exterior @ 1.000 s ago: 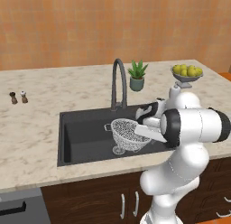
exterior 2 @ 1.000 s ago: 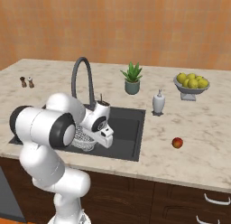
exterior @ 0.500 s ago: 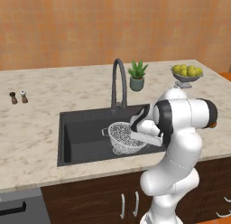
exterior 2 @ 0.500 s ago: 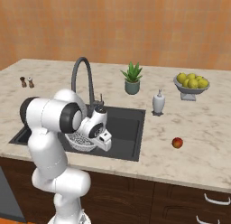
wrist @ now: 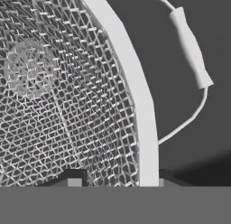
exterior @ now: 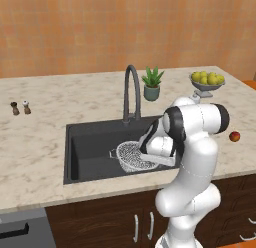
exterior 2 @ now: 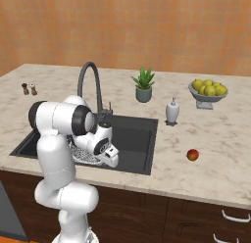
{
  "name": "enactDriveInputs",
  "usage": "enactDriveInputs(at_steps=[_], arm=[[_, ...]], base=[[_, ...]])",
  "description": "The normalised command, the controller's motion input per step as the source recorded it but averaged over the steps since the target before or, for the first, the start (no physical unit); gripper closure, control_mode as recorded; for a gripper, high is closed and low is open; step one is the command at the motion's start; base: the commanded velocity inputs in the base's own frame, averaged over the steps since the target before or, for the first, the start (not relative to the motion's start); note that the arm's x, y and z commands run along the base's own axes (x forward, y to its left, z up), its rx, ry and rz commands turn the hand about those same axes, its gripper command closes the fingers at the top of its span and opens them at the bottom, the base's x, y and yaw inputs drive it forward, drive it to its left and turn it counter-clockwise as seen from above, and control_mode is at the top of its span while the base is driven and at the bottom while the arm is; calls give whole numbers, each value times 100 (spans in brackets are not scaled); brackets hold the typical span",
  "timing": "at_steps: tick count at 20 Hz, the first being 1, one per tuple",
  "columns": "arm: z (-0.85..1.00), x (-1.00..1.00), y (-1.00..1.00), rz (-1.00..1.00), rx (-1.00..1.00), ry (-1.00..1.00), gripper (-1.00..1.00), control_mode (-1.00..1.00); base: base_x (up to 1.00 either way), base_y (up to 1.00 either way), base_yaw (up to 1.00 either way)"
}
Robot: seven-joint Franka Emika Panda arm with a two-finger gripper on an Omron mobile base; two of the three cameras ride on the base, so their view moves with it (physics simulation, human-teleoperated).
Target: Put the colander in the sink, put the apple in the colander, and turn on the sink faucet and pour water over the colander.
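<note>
Fingers (wrist: pixel 74 181) clenched across the rim of the colander (exterior: pixel 132 155) (mesh left of the rim, one handle at the hand view's upper right) hold it inside the sink (exterior: pixel 90 147) at the centre of the left base view, the apple (exterior 2: pixel 193 155) right of centre on the counter (exterior 2: pixel 215 139).

You see a marbled surface (exterior: pixel 45 142) with a dark sink (exterior: pixel 85 147) set into it and a faucet (exterior: pixel 131 92) at the sink's back edge. On the surface stand two shakers (exterior: pixel 20 107) far left, a potted plant (exterior: pixel 152 84) behind the sink, a dispenser (exterior 2: pixel 172 111), a bowl of yellow-green fruit (exterior: pixel 207 81), and an apple (exterior: pixel 234 136) near the front right.
</note>
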Motion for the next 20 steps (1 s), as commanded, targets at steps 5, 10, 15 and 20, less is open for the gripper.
enactDriveInputs(at_steps=[5, 10, 15, 20], arm=[[-27, 2, 0, 5, -4, 0, 100, -100], [-22, 1, 0, 7, 0, 0, 100, -100], [-15, 0, 4, 5, 0, 0, 100, -100], [0, -2, 5, 4, 0, 0, -100, -100]], base=[[0, 0, 0], [0, 0, 0], [0, 0, 0], [0, 0, 0]])
